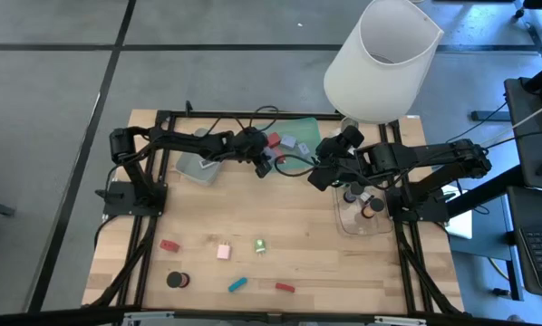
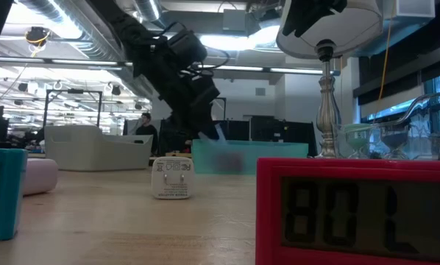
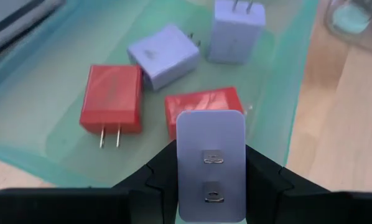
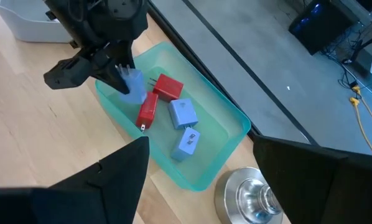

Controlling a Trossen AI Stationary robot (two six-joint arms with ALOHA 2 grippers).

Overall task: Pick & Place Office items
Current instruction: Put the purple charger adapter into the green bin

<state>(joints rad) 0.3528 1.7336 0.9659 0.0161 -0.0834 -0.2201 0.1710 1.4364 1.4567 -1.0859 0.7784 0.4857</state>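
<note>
Pale wooden boards make up the table (image 1: 253,217), framed by dark rails. Nearest the front edge lie a black short cylinder (image 1: 174,280) with a red piece touching it, a teal bar (image 1: 237,284) and a red bar (image 1: 285,287). A little farther in sit a red block (image 1: 169,245), a pink plug block (image 1: 224,251) with its prongs hidden, and a pale green and white charger block, all well apart from one another.

Beyond the middle of the table, the left gripper (image 3: 209,186) is clenched on a lavender charger block (image 3: 209,163), a flat rounded rectangle with two metal prongs facing the wrist camera. It hangs just above the near edge of the green tray (image 4: 236,124). Inside that tray lie two red charger blocks (image 3: 111,98), one with its prongs toward the gripper, and two more lavender blocks (image 3: 164,55), close together and partly touching.

The right gripper (image 1: 318,174) hovers beside the green tray, its fingers (image 4: 105,180) spread wide and holding nothing. Next to it the clear tray (image 1: 343,222) holds several black cylinders (image 1: 366,211). A grey tray (image 1: 198,169) sits under the left arm, and the white lamp shade (image 1: 380,59) stands at the far edge.
</note>
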